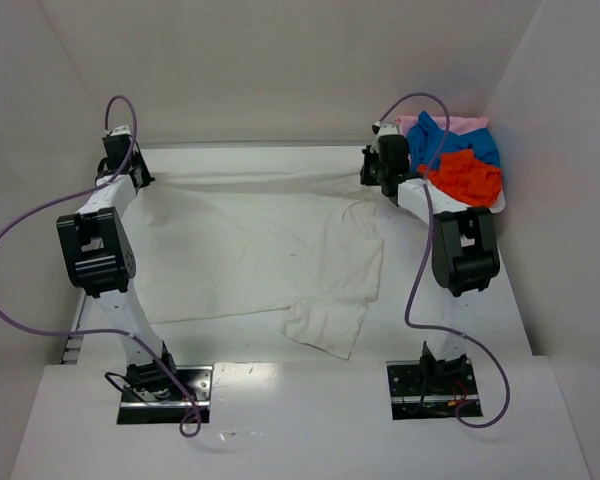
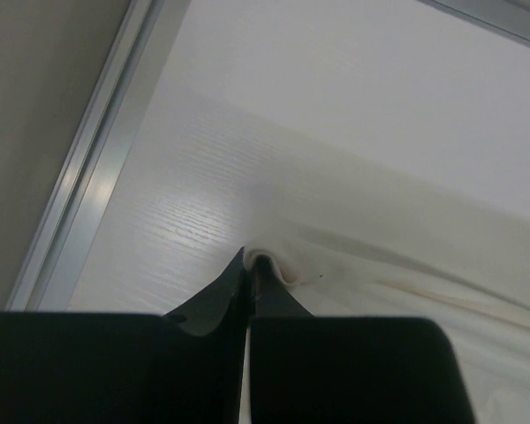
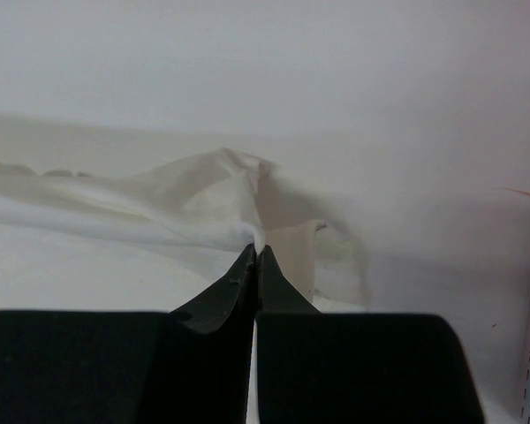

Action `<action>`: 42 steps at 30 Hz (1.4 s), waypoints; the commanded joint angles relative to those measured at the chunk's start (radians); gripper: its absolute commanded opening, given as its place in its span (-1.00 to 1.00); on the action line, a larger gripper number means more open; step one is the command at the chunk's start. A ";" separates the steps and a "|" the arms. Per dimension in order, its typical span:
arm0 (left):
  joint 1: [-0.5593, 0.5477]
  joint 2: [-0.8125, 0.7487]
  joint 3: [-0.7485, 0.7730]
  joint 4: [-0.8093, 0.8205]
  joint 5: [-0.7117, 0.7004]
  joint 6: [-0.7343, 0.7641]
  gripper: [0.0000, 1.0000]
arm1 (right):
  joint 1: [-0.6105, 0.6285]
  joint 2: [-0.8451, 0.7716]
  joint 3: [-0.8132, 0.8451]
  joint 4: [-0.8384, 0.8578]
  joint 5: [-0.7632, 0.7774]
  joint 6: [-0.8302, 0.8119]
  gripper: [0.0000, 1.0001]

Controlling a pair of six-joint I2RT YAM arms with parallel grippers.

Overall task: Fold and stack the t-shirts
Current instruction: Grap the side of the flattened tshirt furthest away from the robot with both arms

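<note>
The large off-white cloth t-shirt [image 1: 260, 250] lies spread on the surface [image 1: 230, 345]. The left gripper [image 2: 250, 261] at 10 o'clock and the right gripper [image 3: 254, 252] at 2 o'clock hold its far edge with clenched jaws. Probably the first fold: next, spread this edge flat at the far side and let go with the left gripper.

White arms [image 1: 130, 320], black tools [image 2: 250, 262] [image 3: 255, 252], purple cables [image 1: 408, 300]

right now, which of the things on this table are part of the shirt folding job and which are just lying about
Part of the job: off-white t-shirt, pinched at its far edge by the left gripper and right gripper; blue t-shirt, orange-red t-shirt and pink t-shirt, heaped at far right.
Just there: purple cables; black base plates.
</note>
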 commanded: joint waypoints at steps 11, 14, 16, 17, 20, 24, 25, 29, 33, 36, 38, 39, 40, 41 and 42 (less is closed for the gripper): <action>0.061 0.048 0.052 0.144 -0.115 0.157 -1.00 | -0.063 0.042 0.121 0.027 0.093 -0.083 -1.00; 0.061 0.008 0.018 0.175 -0.096 0.180 -1.00 | -0.063 0.032 0.121 0.027 0.083 -0.083 -1.00; 0.061 -0.007 -0.002 0.189 -0.071 0.180 -1.00 | -0.063 0.032 0.121 0.027 0.072 -0.083 -1.00; 0.061 -0.018 -0.002 0.189 -0.062 0.180 -1.00 | -0.063 0.023 0.121 0.027 0.072 -0.083 -1.00; 0.061 -0.044 -0.023 0.189 -0.022 0.189 -1.00 | -0.063 0.014 0.121 0.027 0.063 -0.083 -1.00; 0.038 -0.104 -0.098 0.247 0.012 0.259 -1.00 | -0.063 -0.009 0.110 0.045 0.043 -0.074 -1.00; 0.013 -0.121 -0.126 0.271 0.003 0.285 -1.00 | -0.063 -0.009 0.110 0.046 0.043 -0.074 -1.00; -0.070 -0.175 -0.240 0.391 -0.109 0.486 -1.00 | -0.063 -0.020 0.099 0.055 0.023 -0.074 -1.00; -0.134 -0.175 -0.286 0.445 -0.247 0.621 -1.00 | -0.063 -0.011 0.099 0.055 0.012 -0.065 -1.00; -0.165 -0.146 -0.275 0.488 -0.370 0.707 -1.00 | -0.063 -0.011 0.099 0.055 0.003 -0.056 -1.00; -0.179 -0.135 -0.266 0.518 -0.431 0.739 -1.00 | -0.063 -0.011 0.087 0.055 0.003 -0.055 -1.00; -0.191 -0.135 -0.266 0.531 -0.448 0.740 -1.00 | -0.063 -0.011 0.073 0.055 0.003 -0.055 -1.00; -0.191 -0.135 -0.266 0.557 -0.462 0.753 -1.00 | -0.063 -0.011 0.073 0.055 0.003 -0.055 -1.00; -0.202 -0.126 -0.266 0.569 -0.480 0.763 -1.00 | -0.063 -0.011 0.063 0.055 0.003 -0.055 -1.00; -0.202 -0.126 -0.286 0.589 -0.493 0.788 -1.00 | -0.063 -0.011 0.062 0.055 0.003 -0.055 -1.00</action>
